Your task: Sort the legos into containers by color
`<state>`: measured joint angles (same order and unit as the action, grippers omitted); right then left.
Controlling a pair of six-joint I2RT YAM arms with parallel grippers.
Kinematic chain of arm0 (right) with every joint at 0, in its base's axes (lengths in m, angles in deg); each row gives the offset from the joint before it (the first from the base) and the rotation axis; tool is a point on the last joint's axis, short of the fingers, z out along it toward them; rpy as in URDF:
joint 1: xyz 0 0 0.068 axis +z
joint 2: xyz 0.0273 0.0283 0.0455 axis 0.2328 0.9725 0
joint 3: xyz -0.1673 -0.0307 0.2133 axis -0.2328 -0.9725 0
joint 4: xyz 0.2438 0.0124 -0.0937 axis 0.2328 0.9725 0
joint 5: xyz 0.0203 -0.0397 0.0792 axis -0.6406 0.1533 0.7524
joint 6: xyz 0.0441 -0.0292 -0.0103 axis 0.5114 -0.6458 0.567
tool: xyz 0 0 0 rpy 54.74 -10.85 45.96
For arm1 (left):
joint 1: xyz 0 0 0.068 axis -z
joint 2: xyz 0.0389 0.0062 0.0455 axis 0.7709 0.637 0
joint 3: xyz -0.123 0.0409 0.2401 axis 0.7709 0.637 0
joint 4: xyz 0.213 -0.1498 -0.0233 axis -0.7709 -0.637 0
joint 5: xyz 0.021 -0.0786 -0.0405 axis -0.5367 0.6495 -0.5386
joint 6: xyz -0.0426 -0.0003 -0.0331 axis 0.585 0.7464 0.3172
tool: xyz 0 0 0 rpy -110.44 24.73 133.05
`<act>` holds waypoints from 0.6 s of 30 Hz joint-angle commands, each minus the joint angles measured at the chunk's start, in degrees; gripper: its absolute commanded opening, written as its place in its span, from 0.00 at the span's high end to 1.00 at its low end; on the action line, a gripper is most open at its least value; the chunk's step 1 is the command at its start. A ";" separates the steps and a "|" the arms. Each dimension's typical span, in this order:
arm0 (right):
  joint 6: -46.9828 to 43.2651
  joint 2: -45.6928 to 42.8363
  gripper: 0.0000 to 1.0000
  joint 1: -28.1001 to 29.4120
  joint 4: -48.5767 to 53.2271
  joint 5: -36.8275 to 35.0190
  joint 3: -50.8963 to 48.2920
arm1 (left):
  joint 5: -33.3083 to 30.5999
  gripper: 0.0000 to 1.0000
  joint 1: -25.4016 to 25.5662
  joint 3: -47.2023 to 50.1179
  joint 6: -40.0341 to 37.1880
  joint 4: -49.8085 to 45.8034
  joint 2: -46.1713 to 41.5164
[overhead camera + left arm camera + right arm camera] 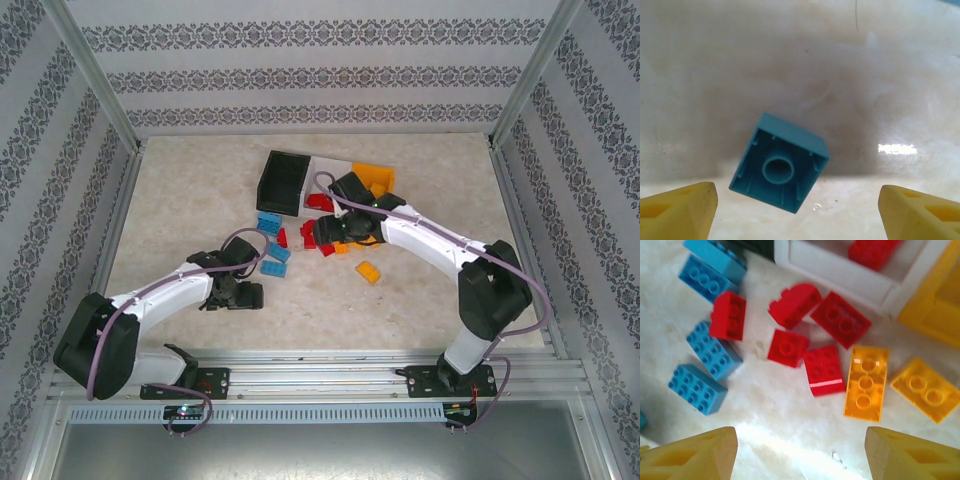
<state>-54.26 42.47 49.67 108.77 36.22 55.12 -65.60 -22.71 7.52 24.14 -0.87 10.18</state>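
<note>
Left end effector (797, 212) hangs low over the counter (790, 60); its 2 yellow fingers (677, 212) are spread wide and grip nothing. Between them, touching neither, lies 1 blue brick (780, 167); it is flipped over, hollow underside and round centre tube facing up, turned askew to the fingers. From above, the left arm reaches to the near-left part of the counter, well apart from the bins.

Over to the right end effector (800, 450): only partly open and empty, with its fingers (912, 455) parted above the main scatter. Ahead of it a cluster of blue bricks (697, 389) sits on the left; 5 red bricks (786, 347) sit in the middle, 1 of them overlapping a blue one; 2 orange bricks (866, 382) lie on the right, hollow undersides up. All of these are loose on the counter.

Beyond the scatter, the white bin (840, 275) holds 1 red brick (872, 251); the orange bin (935, 305) stands just beside it on the right. In the top view the black bin (283, 180) sits at the left end of the row, and 1 more orange brick (368, 271) lies alone, nearer the arms.
</note>
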 commanded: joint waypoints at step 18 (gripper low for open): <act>5.04 -5.58 0.31 4.75 -3.27 -1.66 -5.70 | 3.07 0.50 -1.80 0.18 -5.27 5.13 0.51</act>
<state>-50.37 38.40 53.78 105.78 36.00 49.33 -63.59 -23.93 7.34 19.16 3.32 12.81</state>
